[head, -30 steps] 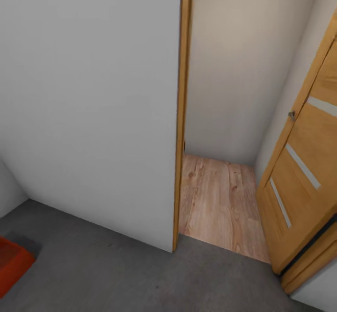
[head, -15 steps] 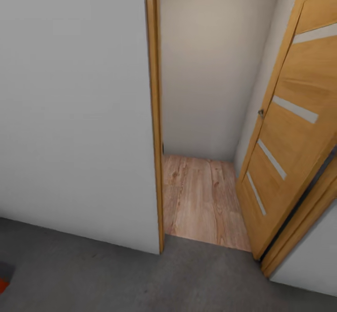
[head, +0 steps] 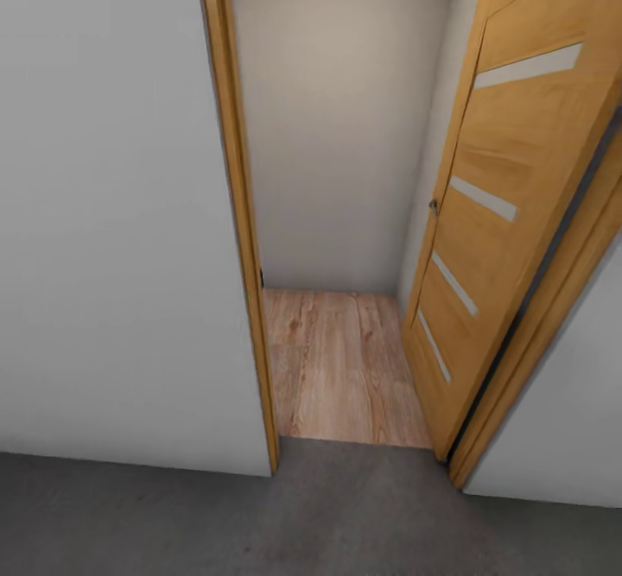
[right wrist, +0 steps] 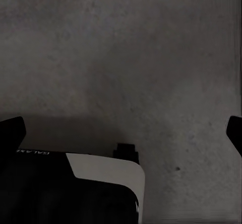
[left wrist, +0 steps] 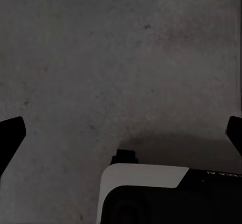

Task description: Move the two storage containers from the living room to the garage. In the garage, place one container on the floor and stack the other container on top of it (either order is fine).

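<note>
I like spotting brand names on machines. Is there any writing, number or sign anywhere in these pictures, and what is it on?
"GALAXEA", upside down and cut off at the edge: on the black robot body in the right wrist view.
Small pale letters, upside down and too cut off to read: on the black robot body in the left wrist view.
No writing on the door, the walls or the floor.

A home: concrete garage floor, open striped wooden door, wood-plank hallway
</note>
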Controlling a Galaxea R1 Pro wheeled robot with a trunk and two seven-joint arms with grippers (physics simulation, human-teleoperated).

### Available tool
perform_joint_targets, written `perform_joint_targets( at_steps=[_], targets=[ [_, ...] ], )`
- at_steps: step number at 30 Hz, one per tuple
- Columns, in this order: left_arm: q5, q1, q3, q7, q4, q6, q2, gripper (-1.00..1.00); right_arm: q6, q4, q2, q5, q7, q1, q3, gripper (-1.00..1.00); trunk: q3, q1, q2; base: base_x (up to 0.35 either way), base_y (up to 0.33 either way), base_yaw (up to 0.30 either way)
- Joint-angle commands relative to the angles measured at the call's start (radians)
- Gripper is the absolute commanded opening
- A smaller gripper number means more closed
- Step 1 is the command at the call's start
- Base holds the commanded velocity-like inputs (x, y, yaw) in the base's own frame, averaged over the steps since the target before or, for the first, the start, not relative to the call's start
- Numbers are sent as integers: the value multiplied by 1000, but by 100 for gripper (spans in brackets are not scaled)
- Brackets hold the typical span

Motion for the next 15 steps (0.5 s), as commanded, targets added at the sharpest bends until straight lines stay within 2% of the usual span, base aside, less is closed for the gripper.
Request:
perform_joint_targets(
  at_steps=[1, 15],
  targets=[
    [-4, -2, 8, 1, 4, -7, 1, 100, -8, 5, 0, -1, 3, -2, 5, 100, 2, -4, 6, 0, 0, -274],
    [-4, -2, 11, 1, 4, -7, 1, 100, -8, 5, 0, 0, 3, -2, 5, 100, 52, -57, 104, 0, 0, -274]
  ],
)
